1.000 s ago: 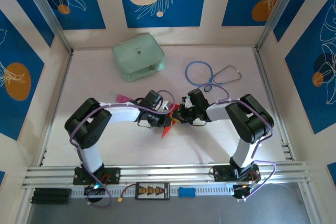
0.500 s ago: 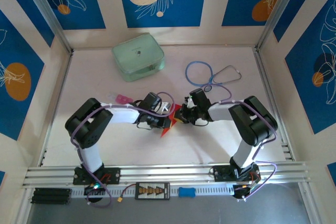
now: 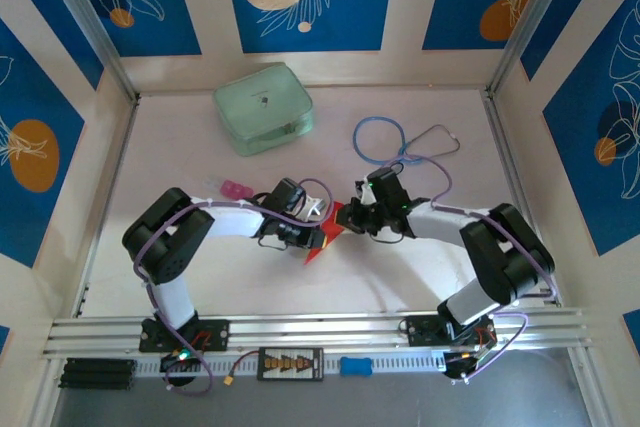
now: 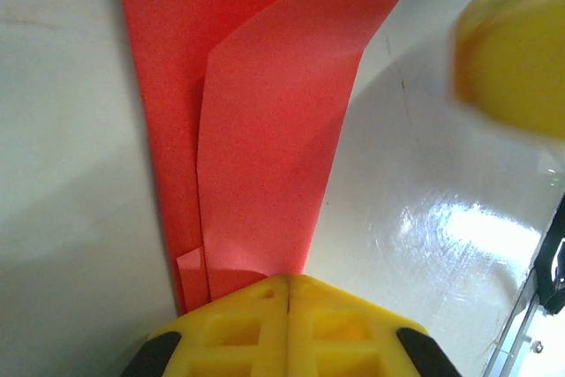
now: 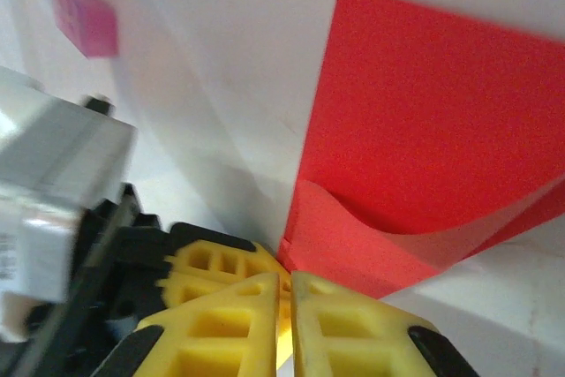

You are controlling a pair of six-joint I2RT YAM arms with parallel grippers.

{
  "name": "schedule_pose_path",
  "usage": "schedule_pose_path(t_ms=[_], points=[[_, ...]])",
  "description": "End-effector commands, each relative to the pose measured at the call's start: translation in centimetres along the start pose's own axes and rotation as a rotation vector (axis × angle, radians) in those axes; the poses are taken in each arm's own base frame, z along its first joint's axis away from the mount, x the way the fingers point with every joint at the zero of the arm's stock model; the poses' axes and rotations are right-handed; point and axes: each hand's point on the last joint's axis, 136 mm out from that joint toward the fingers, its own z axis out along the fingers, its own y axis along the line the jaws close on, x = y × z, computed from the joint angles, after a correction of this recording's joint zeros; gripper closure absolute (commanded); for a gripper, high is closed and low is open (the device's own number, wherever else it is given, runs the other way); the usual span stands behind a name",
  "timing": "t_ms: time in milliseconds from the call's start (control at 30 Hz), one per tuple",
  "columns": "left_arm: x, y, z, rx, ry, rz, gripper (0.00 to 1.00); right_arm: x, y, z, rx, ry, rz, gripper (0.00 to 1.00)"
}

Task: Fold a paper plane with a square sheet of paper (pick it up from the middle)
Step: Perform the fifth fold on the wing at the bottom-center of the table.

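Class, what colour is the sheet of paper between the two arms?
The sheet of paper is bright red, shown best in the left wrist view.

The right arm (image 3: 505, 259) has swung its elbow out to the right and toward the near edge of the table (image 3: 400, 282), so its forearm now lies flatter. The right fingers (image 5: 349, 324) have edged slightly farther away, the left fingers (image 4: 234, 324) slightly nearer. More of the red paper (image 3: 333, 215) now shows between them.
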Motion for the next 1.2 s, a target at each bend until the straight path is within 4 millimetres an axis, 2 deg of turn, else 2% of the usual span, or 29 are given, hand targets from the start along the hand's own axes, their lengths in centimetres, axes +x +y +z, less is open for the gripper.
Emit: schedule_pose_path(t_ms=[0,167,333,433,667,1000,1167], points=[[5.4,3.8,0.7,-0.120,0.173,-0.106,1.00,0.2,0.5,1.3,-0.004,0.025,-0.031,0.87],[5.5,3.8,0.7,-0.122,0.175,-0.109,1.00,0.3,-0.5,2.6,0.050,0.040,-0.013,0.88],[5.7,3.9,0.6,-0.124,0.178,-0.116,1.00,-0.4,-4.2,2.5,0.148,0.014,0.084,0.89],[5.8,3.9,0.7,-0.118,0.185,-0.123,1.00,-1.0,-5.3,2.3,0.148,0.000,0.125,0.88],[6.1,4.1,0.9,-0.114,0.191,-0.132,1.00,-3.0,-6.6,0.9,0.183,-0.067,0.176,0.88],[6.4,4.2,1.0,-0.111,0.197,-0.139,1.00,-6.4,-9.3,-1.5,0.223,-0.182,0.301,0.88],[6.4,4.1,1.1,-0.109,0.198,-0.140,1.00,-7.4,-10.6,-2.7,0.262,-0.229,0.356,0.88]])
